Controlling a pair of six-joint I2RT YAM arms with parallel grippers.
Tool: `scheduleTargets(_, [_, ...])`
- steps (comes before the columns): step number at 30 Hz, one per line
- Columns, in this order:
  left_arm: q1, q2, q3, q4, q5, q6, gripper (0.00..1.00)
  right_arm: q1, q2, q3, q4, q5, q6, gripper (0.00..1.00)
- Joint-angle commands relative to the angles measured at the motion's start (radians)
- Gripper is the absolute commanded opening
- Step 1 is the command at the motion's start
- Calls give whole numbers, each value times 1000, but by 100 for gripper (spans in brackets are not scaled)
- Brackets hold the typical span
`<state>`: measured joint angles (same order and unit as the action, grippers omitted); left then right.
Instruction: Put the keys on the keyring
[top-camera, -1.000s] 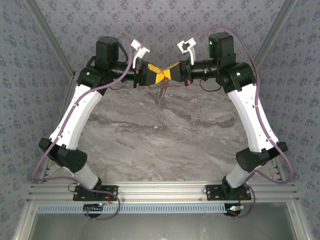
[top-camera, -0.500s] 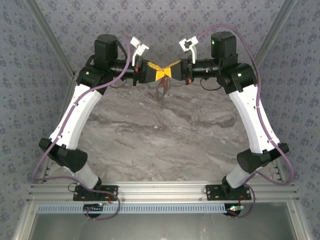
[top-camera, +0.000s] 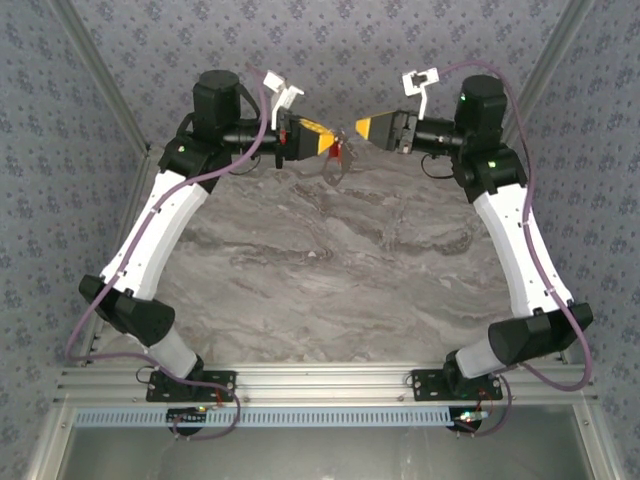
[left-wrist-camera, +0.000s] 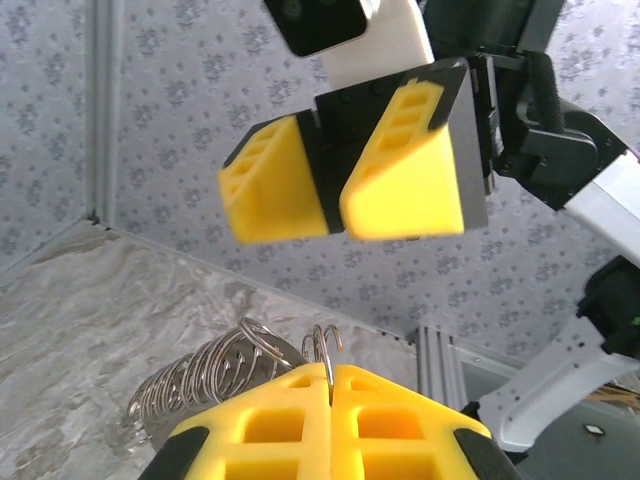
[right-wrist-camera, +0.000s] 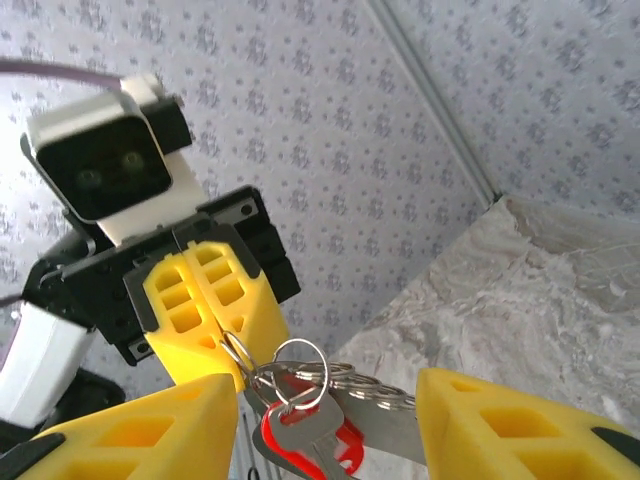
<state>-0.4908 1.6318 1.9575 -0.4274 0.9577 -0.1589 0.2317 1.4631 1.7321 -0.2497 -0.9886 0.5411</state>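
Your right arm has swung back toward its own side, so the two hands that met tip to tip a moment ago now stand apart, near the far edge of the bench (top-camera: 320, 270). Your left hand (top-camera: 330, 144) is pressed together and pinches one thin wire loop of the keyring (left-wrist-camera: 210, 375) right at its fingertips. The other loops bunch in a coil just below those tips. Your right hand (top-camera: 360, 128) has its fingers spread and grips nothing. The keys (right-wrist-camera: 300, 438), a red piece with a silvery blade, hang from the loops under the left hand, lifted off the bench. From the right wrist camera you see them dangling between the spread right fingers.
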Motion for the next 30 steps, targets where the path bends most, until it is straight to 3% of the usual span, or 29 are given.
scheduleTargets(1, [-2, -63, -46, 117, -56, -6, 0, 3, -49, -48, 202, -20, 149, 53])
scheduleTargets(10, [-3, -85, -100, 215, -89, -45, 0, 72, -38, -109, 290, 4, 212, 59])
scheduleTargets(30, [-2, -91, -107, 256, -91, -71, 0, 162, -39, -166, 86, 176, 16, 57])
